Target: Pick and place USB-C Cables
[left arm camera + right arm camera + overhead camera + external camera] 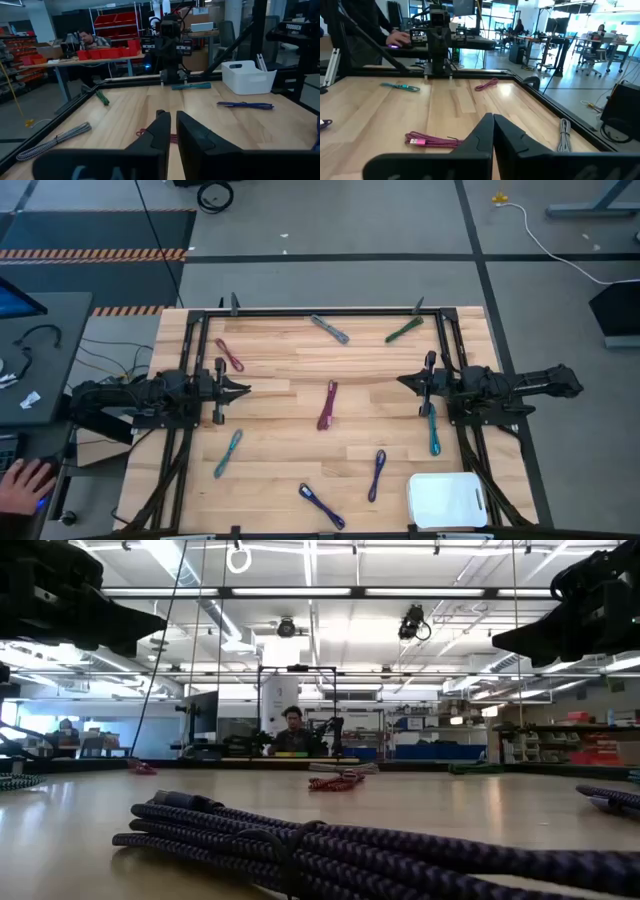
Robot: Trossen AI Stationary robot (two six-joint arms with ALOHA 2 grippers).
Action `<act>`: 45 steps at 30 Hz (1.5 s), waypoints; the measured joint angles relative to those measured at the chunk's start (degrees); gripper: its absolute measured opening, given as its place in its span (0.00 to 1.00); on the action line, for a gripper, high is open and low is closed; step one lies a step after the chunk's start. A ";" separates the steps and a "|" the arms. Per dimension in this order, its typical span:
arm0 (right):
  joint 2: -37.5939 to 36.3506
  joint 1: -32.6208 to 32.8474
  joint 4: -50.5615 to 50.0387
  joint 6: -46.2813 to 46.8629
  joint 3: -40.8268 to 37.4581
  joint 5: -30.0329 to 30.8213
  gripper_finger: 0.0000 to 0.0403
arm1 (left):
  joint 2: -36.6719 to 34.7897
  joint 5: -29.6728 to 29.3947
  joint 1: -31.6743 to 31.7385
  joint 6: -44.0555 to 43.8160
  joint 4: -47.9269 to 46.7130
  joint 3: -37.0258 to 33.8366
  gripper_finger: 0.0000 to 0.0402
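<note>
Several short USB-C cable bundles lie flat on the wooden table. In the high view a magenta one (327, 405) is at the centre, with another magenta (229, 355), grey (329, 328), green (404, 330), two teal (228, 452) (433, 430), purple (377, 475) and blue (322, 505) around it. My left gripper (243, 390) (172, 116) hovers at the table's left and my right gripper (402, 381) (493, 117) at its right. Both are shut, hold nothing and point at the centre cable (432, 141).
A white bin (447, 498) (247, 75) stands at the table's near right corner. A black frame (300, 310) runs along the table's edges. The blue cable (350, 850) fills the low view's foreground. A person's hand (25, 480) rests off the table at the left.
</note>
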 joint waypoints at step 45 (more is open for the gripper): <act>0.00 0.01 0.00 0.00 0.00 -0.02 0.03 | -0.02 0.00 -0.02 0.00 0.00 0.00 0.08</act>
